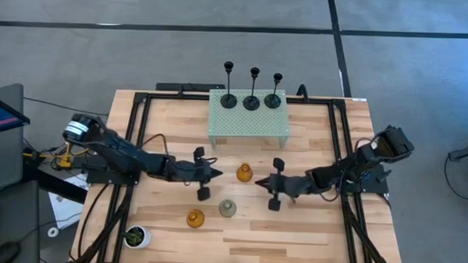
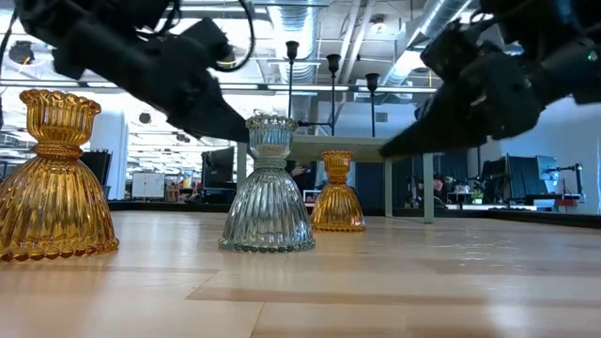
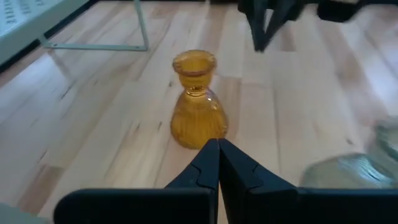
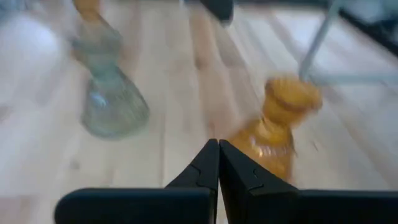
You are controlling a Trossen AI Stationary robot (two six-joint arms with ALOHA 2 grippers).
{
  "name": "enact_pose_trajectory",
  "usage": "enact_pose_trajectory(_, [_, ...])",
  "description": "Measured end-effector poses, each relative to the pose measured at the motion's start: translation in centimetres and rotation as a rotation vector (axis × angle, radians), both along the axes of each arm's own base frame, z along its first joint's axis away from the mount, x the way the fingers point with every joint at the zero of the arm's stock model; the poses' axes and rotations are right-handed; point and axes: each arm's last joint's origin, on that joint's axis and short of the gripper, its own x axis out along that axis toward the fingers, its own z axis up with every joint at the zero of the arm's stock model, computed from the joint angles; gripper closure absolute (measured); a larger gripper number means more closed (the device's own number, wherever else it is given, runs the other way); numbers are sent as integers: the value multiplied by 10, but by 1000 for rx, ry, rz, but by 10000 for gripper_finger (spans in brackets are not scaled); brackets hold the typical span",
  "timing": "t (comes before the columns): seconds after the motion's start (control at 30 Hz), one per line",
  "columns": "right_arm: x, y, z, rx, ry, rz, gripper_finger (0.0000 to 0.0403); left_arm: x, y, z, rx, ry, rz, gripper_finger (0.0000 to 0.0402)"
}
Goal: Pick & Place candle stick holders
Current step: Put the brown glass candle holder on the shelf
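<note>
Three black thin-stemmed candle stick holders (image 1: 251, 98) stand by their round bases on a pale green perforated stand (image 1: 248, 126) at the far side. On the table stand an amber holder (image 1: 244, 173), a pale grey one (image 1: 228, 209) and a second amber one (image 1: 195, 218). My left gripper (image 1: 219, 175) is shut, just left of the middle amber holder (image 3: 198, 102) and pointing at it. My right gripper (image 1: 262, 182) is shut, just right of the same holder (image 4: 273, 134). Neither visibly touches it.
A small white pot with a green plant (image 1: 137, 237) sits at the near left corner. The grey holder (image 2: 268, 188) and near amber holder (image 2: 56, 178) stand close to the near side of both grippers. Bare wood lies toward the near right.
</note>
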Motion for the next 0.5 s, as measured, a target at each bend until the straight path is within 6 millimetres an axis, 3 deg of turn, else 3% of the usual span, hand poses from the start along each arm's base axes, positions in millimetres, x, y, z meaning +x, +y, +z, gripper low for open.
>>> enact_pose_trajectory(0.17, [-11, -25, -9, 14, -59, -46, 403, -18, -7, -4, 12, -6, -53, 399])
enact_pose_trajectory(0.33, [-9, -36, -11, 50, -42, 9, 403, -35, -17, -9, 131, 4, -151, 399])
enact_pose_trajectory(0.5, [-8, -44, -11, 33, -41, -8, 402, -43, -16, 0, 123, -48, -145, 399])
